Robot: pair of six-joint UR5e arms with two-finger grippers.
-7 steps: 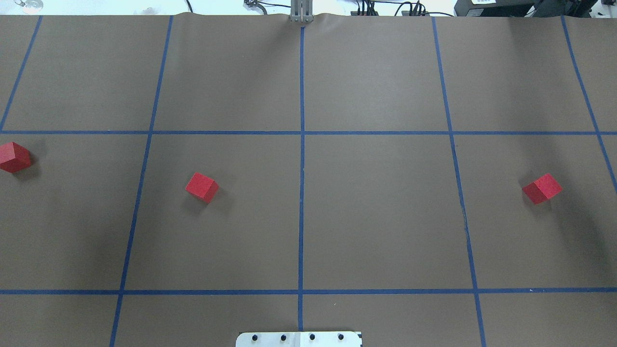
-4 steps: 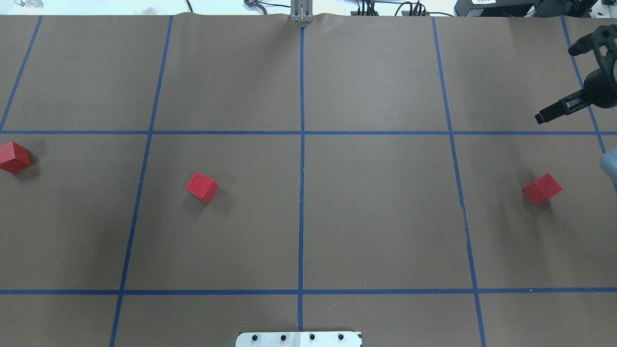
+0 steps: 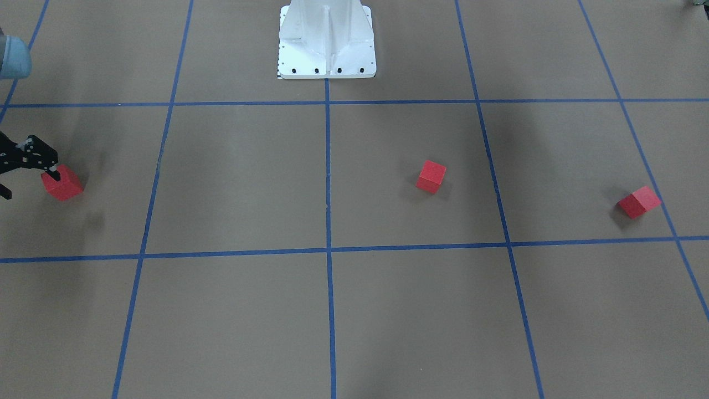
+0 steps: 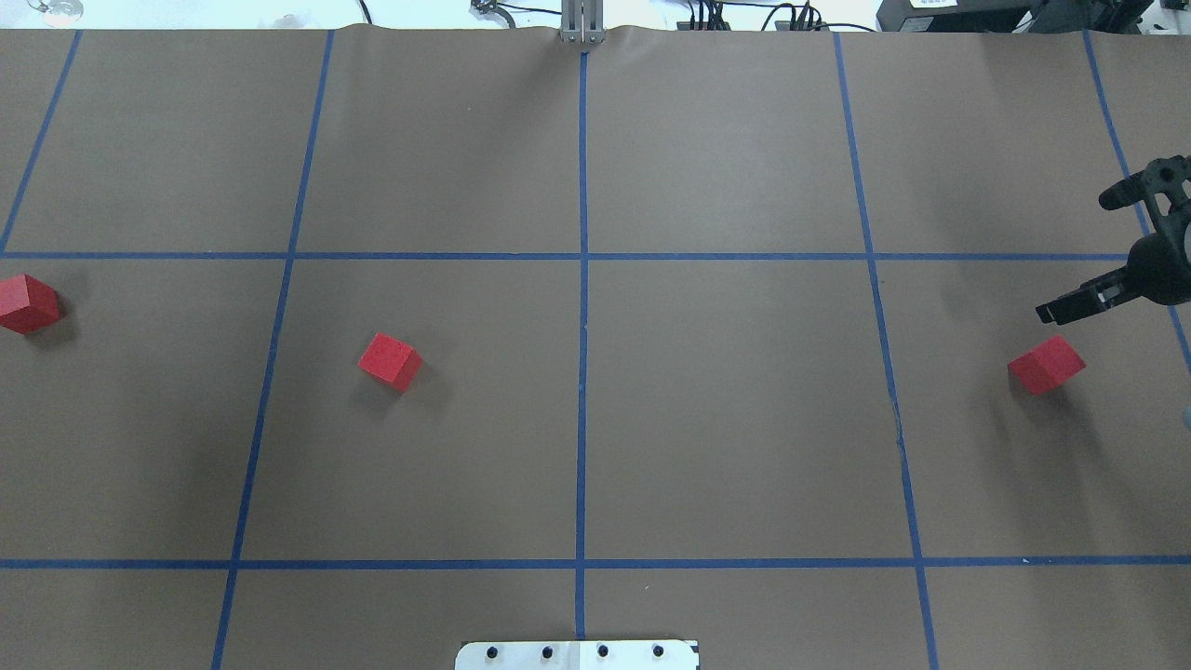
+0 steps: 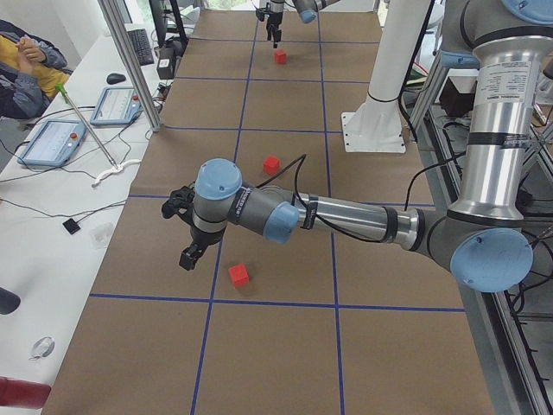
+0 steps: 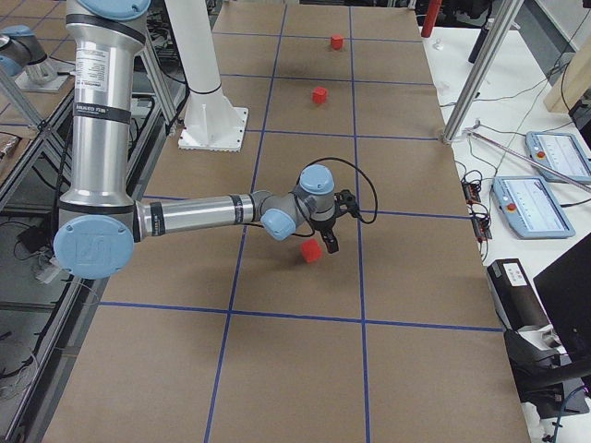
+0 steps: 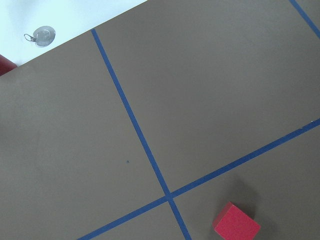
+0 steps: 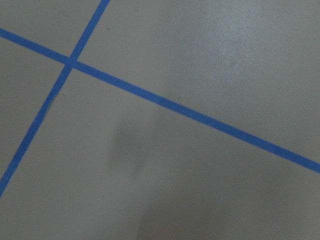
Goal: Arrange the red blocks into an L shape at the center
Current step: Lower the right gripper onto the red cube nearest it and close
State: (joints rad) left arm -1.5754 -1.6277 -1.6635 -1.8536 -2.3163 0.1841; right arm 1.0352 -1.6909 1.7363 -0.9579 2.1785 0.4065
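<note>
Three red blocks lie apart on the brown gridded table. In the overhead view one block [image 4: 28,304] is at the far left edge, one [image 4: 391,361] is left of centre, and one [image 4: 1047,365] is at the right. My right gripper [image 4: 1075,257] is open, fingers spread wide, and hovers just beyond the right block [image 3: 62,183], slightly to its outer side. It also shows in the front view [image 3: 30,184] and the right side view [image 6: 337,226]. My left gripper [image 5: 184,233] shows only in the left side view, above the table near the left block [image 5: 239,275]; it is open. The left wrist view shows that block [image 7: 236,224].
The white robot base plate [image 3: 327,50] stands at the robot's edge on the centre line. Blue tape lines [image 4: 582,307] mark the grid. A metal post [image 4: 582,23] stands at the far edge. Operators' tablets [image 5: 52,138] lie beside the table.
My right gripper came into the overhead view from the right edge and moved down the view toward the right block. The blocks have not moved.
</note>
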